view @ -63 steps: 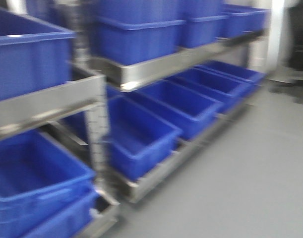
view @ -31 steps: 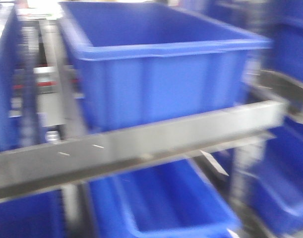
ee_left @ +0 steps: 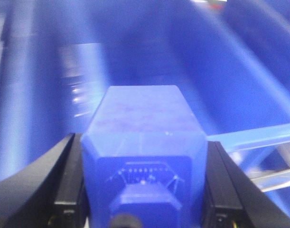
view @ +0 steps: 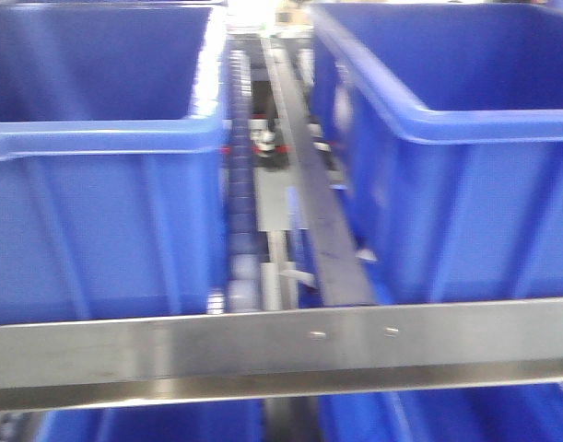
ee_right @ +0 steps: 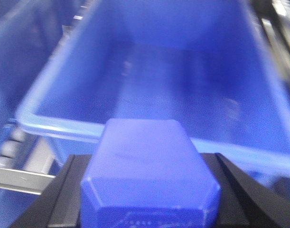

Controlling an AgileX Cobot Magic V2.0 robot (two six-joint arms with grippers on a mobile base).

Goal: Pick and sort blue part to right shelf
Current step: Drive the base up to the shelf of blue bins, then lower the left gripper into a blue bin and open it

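Note:
My left gripper (ee_left: pixel 142 142) is shut on a blue part (ee_left: pixel 142 118), a faceted block held between the black fingers (ee_left: pixel 64 166). Blurred blue bin walls (ee_left: pixel 192 71) lie beyond it. In the right wrist view my right gripper (ee_right: pixel 145 161) is likewise shut on a blue part (ee_right: pixel 147 152), held above the near rim of an empty blue bin (ee_right: pixel 182 80). The front view faces the right shelf close up: its steel front bar (view: pixel 170 354) with two screws, a dark centre rail (view: pixel 318 230) and white roller tracks (view: pixel 240 212). Neither gripper shows in that view.
Two large blue bins stand on the shelf, one left (view: pixel 97 184) and one right (view: pixel 447 166) of the centre rail. More blue bins (view: pixel 419 419) sit on the level below the bar. Another bin (ee_right: pixel 21 57) and steel rails (ee_right: pixel 16 178) lie left of the right gripper.
The front view has swung from an oblique look along the racks to a close, head-on view of the shelf front, centred on the rail between two bins.

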